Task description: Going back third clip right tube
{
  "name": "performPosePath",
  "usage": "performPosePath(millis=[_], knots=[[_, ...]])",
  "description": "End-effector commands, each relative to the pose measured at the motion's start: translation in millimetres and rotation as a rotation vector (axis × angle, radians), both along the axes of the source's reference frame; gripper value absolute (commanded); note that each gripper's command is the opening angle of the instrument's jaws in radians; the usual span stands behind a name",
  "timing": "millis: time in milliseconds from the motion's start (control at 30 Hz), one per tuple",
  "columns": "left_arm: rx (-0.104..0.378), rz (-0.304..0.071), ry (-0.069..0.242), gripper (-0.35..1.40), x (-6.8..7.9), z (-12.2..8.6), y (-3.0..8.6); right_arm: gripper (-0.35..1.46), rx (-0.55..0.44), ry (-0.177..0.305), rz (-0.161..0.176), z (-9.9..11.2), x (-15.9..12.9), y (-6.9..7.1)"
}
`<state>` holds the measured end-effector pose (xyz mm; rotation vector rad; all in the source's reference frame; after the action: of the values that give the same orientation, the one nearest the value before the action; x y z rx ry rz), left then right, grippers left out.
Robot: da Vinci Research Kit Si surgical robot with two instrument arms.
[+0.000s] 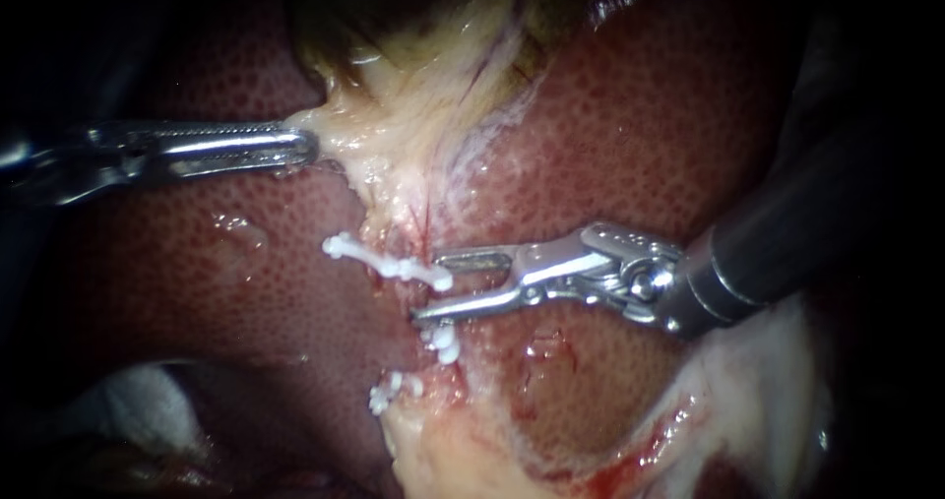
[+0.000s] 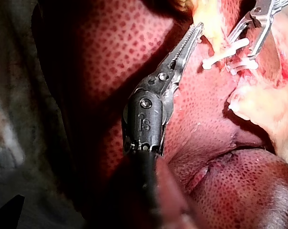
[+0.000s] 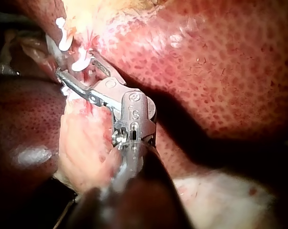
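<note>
At least four clips: white plastic, two side by side at the far end and the others nearer on the pale strand. Far clips (image 1: 386, 261), nearer clips, all just left of the right instrument's tips.
Tube: buried in pale tissue (image 1: 413, 135) under the clips. I cannot tell which of two tubes it is.
Handling: tube judged soft, wet and easily torn. Clips are light and stiff, so don't tug them. If a hold is needed, take the pale tissue beside the tube.
Right instrument (image 1: 426, 285): jaws parted wide and empty. The right far clip's right end lies at the gap, ungripped.
Left instrument (image 1: 300, 150): jaws closed on the pale tissue, holding it taut to the left.
Liver (image 1: 640, 145): red, speckled and slick, likely to bruise.
Hidden: the tube wall, and whether the clips are latched. White patch (image 1: 138, 401) near left is unclear.
</note>
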<state>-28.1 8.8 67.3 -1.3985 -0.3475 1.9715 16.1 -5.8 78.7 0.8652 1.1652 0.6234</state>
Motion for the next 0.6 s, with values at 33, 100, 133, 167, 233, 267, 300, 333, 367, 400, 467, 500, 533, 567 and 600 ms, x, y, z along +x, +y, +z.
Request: performPosePath(millis=[33, 100, 133, 167, 233, 267, 300, 333, 367, 400, 467, 500, 533, 567, 600], knots=[[0.000, 0.000, 0.000, -0.35, 0.0, 0.0, 0.0, 0.49, 0.000, 0.001, 0.002, -0.1, -0.1, 0.1], [0.000, 0.000, 0.000, -0.35, 0.0, 0.0, 0.0, 0.49, 0.000, 0.001, 0.002, 0.0, -0.2, 0.2], [0.000, 0.000, 0.000, -0.35, 0.0, 0.0, 0.0, 0.49, 0.000, 0.000, 0.002, 0.0, -0.2, 0.3], [-0.001, 0.000, 0.000, -0.35, 0.0, 0.0, 0.0, 0.49, 0.001, 0.000, 0.003, 0.1, -0.3, 0.4], [-0.001, 0.000, 0.000, -0.35, 0.0, 0.0, 0.0, 0.50, -0.002, -0.008, 0.016, 0.1, -0.7, 0.8], [-0.001, 0.000, 0.000, -0.35, 0.0, 0.0, 0.0, 0.50, -0.003, -0.012, 0.023, 0.1, -1.0, 1.1], [0.000, 0.000, 0.000, -0.35, 0.1, 0.0, 0.0, 0.50, -0.003, -0.017, 0.030, 0.0, -1.6, 1.5], [0.000, 0.000, 0.000, -0.35, 0.1, 0.0, 0.0, 0.50, -0.009, -0.020, 0.036, -0.1, -2.1, 1.9], [0.000, 0.001, 0.000, -0.35, 0.2, 0.0, 0.0, 0.50, -0.025, -0.019, 0.037, -0.3, -2.8, 2.2], [0.000, 0.001, 0.000, -0.35, 0.2, 0.0, 0.0, 0.50, -0.046, -0.018, 0.039, -0.6, -3.6, 2.7], [0.000, 0.001, 0.000, -0.35, 0.3, 0.0, 0.0, 0.50, -0.088, -0.011, 0.034, -1.1, -4.9, 3.3], [0.000, 0.001, 0.000, -0.35, 0.3, 0.0, 0.1, 0.50, -0.114, -0.003, 0.028, -1.3, -5.5, 3.5], [0.000, 0.001, 0.000, -0.35, 0.3, 0.0, 0.1, 0.50, -0.134, 0.004, 0.021, -1.7, -6.3, 3.6], [0.000, 0.001, -0.001, -0.35, 0.3, 0.1, 0.1, 0.50, -0.150, 0.009, 0.015, -1.9, -6.8, 3.7], [-0.001, -0.001, 0.001, -0.35, 0.3, 0.1, 0.1, 0.50, -0.166, 0.015, 0.009, -2.1, -7.3, 3.7]])
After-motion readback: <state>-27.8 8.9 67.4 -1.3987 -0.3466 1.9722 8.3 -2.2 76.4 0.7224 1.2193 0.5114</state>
